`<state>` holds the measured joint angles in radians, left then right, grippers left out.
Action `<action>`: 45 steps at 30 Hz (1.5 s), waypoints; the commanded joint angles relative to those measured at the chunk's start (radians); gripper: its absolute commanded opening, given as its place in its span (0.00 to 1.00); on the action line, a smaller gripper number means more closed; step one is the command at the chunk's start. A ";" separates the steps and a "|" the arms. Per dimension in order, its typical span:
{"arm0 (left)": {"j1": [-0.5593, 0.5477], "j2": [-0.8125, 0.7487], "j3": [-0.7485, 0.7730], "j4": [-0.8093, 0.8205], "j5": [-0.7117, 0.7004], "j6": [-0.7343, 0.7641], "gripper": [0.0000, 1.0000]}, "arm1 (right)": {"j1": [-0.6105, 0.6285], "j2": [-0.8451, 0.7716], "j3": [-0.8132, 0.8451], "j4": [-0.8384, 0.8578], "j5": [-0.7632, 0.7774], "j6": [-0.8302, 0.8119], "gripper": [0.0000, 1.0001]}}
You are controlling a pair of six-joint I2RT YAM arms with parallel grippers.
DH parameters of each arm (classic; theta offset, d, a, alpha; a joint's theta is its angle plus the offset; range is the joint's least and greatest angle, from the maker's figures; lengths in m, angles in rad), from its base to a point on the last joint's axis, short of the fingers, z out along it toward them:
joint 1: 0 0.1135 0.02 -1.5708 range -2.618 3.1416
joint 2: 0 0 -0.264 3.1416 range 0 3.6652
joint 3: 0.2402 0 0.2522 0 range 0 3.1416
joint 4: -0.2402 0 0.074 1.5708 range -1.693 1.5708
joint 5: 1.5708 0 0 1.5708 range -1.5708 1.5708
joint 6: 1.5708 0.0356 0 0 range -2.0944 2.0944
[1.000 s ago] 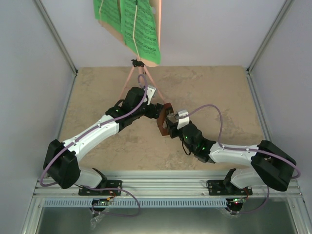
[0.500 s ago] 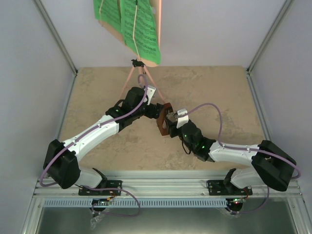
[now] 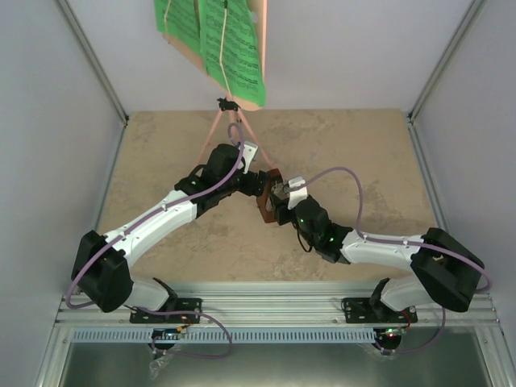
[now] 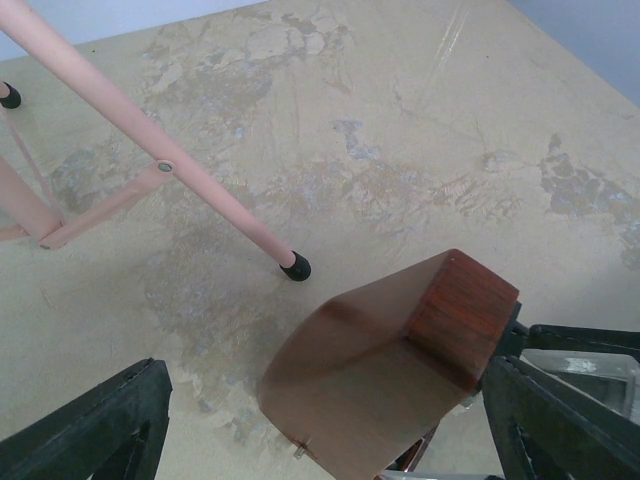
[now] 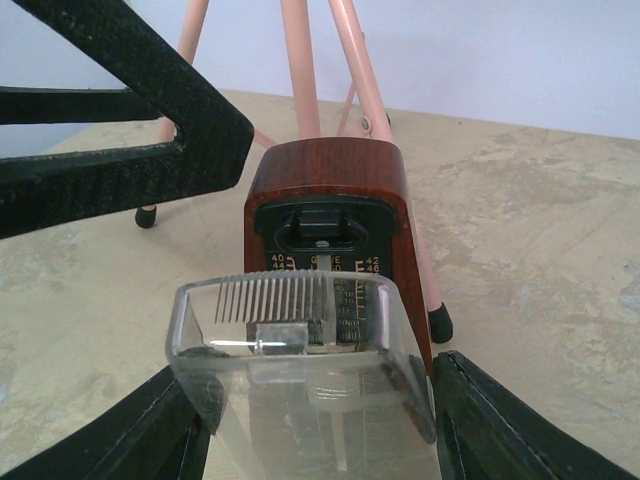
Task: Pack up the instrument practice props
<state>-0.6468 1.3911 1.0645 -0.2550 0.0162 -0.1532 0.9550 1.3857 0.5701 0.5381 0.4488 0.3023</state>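
- Found metronome's clear plastic cover pinched between fingers of right gripper (image 5: 320, 420), metronome upright at mid-table (image 3: 363, 153) near a stand foot; lifted or resting, cannot tell.
- Found left gripper (image 4: 330, 430) spread wide around the narrow end, not gripping; judged ready for a handover or a steadying grasp.
- Noted music stand (image 3: 230, 129) upright at rear, green pages (image 3: 218, 40) on its desk; not yet packed.

Brown metronome (image 4: 400, 370) upright beside pink stand (image 4: 130, 125) bearing green pages (image 3: 230, 48).
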 commanded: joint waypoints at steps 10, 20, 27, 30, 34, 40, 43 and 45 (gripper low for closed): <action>0.004 -0.005 -0.005 0.002 -0.031 0.018 0.88 | -0.003 0.091 0.048 -0.073 0.005 -0.009 0.58; 0.008 -0.038 -0.004 -0.006 -0.100 0.029 0.91 | -0.019 0.089 0.052 -0.070 -0.016 -0.010 0.63; 0.022 -0.052 -0.008 -0.002 -0.100 0.031 0.91 | -0.032 0.094 0.076 -0.087 -0.036 -0.031 0.65; 0.025 -0.053 -0.008 0.000 -0.095 0.031 0.91 | -0.039 0.097 0.091 -0.101 -0.043 -0.046 0.65; 0.026 -0.062 -0.013 0.007 -0.090 0.032 0.92 | -0.044 0.102 0.107 -0.115 -0.051 -0.066 0.66; 0.029 -0.067 -0.014 0.011 -0.088 0.034 0.92 | -0.051 0.124 0.141 -0.135 -0.066 -0.087 0.68; 0.028 -0.067 -0.015 0.011 -0.087 0.034 0.92 | -0.052 0.139 0.158 -0.148 -0.067 -0.093 0.69; 0.028 -0.068 -0.015 0.011 -0.086 0.035 0.92 | -0.054 0.147 0.169 -0.158 -0.065 -0.096 0.70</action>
<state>-0.6239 1.3487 1.0569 -0.2558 -0.0704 -0.1303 0.9089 1.5127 0.7044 0.4107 0.3859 0.2272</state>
